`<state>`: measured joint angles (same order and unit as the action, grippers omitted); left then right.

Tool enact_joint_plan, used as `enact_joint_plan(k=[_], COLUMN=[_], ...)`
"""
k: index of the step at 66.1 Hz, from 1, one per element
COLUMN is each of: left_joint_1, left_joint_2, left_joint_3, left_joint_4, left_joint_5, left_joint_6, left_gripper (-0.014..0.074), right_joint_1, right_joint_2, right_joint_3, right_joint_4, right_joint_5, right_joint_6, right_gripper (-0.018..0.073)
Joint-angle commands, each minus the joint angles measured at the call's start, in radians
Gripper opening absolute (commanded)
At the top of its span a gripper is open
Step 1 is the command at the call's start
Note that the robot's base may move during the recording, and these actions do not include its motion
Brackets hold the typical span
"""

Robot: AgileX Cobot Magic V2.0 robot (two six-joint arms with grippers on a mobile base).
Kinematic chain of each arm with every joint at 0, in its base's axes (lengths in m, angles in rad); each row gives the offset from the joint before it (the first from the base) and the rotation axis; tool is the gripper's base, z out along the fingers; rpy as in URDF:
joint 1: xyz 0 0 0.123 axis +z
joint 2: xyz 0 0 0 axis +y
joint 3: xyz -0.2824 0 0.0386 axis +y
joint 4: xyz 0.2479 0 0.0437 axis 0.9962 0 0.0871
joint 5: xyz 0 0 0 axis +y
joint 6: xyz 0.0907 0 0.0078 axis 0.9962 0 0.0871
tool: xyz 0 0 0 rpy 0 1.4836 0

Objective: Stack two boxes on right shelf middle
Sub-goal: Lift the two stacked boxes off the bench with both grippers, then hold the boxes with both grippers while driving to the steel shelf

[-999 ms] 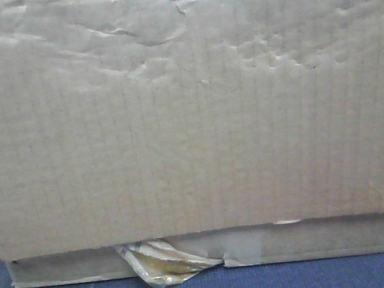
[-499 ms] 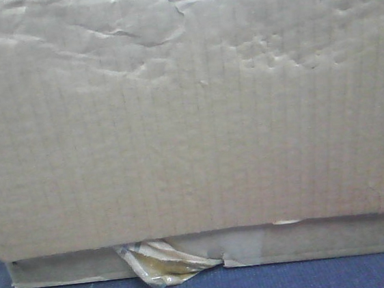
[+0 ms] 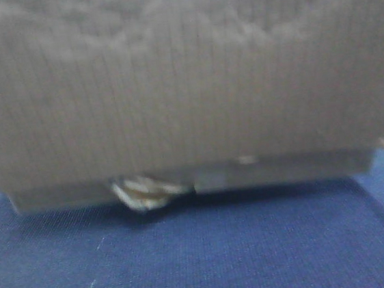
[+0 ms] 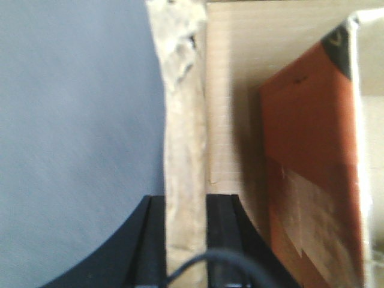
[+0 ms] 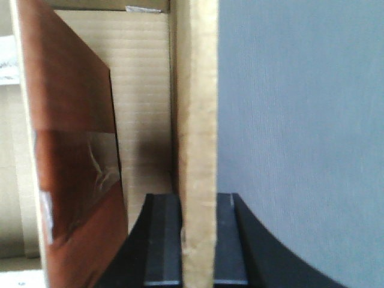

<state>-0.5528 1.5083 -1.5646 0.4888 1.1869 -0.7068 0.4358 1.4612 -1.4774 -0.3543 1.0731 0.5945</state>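
The tall tan box (image 3: 185,83) fills the upper part of the front view, blurred. Under its lower edge shows the flat box (image 3: 284,171), with a crumpled yellowish tape scrap (image 3: 142,194) at its left. My left gripper (image 4: 186,201) is shut on the tall box's left wall (image 4: 185,120), one finger inside and one outside. My right gripper (image 5: 197,201) is shut the same way on the right wall (image 5: 197,90). An orange-brown item (image 4: 312,150) stands inside the box, and the right wrist view shows this orange-brown item (image 5: 66,120) too. The shelf is out of view.
Blue fabric surface (image 3: 204,259) spreads below the boxes in the front view. A plain grey-blue surface (image 4: 72,108) lies outside the box wall in the left wrist view, and the same grey-blue surface (image 5: 300,120) in the right wrist view.
Both boxes now appear smaller, higher in the frame and blurred. More blue fabric shows beneath them, and the tall box's right end has come into view.
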Motion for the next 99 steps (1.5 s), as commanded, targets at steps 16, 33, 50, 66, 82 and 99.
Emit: enact_joint_plan(k=[16,33,50,66,82,99], left_joint_1=[-0.001,-0.001,-0.001,-0.001,-0.001,-0.001], left_joint_2=[-0.115,-0.115,-0.115,-0.115,-0.115,-0.115], left_joint_3=[-0.173,-0.291,-0.303,-0.303,-0.303,-0.303], left_joint_4=[0.206,0.287,0.327,0.327,0.327,0.327], left_joint_5=[0.0,-0.041,-0.189,-0.175,-0.181,-0.181], left_joint_6=[-0.012,0.0,0.035,0.035,0.035,0.035], left_gripper=[-0.0111,-0.0111,-0.0111,-0.0111,-0.0111,-0.0111], right_joint_1=[-0.004,-0.004,-0.004,-0.004,-0.004,-0.004], right_joint_2=[-0.093,-0.095,-0.095,-0.095,-0.095,-0.095], right_joint_3=[-0.104,-0.223,-0.254,-0.254,-0.254,-0.254], right_joint_4=[-0.159,-0.219,-0.222,-0.222,-0.222,-0.222], right_joint_5=[-0.17,-0.255,-0.276,-0.274,-0.274,-0.274], right_joint_6=[0.009,0.009,0.009,0.009,0.009,0.009], right_gripper=[-0.0168,-0.0168,-0.0168,-0.0168,-0.0168,-0.0168])
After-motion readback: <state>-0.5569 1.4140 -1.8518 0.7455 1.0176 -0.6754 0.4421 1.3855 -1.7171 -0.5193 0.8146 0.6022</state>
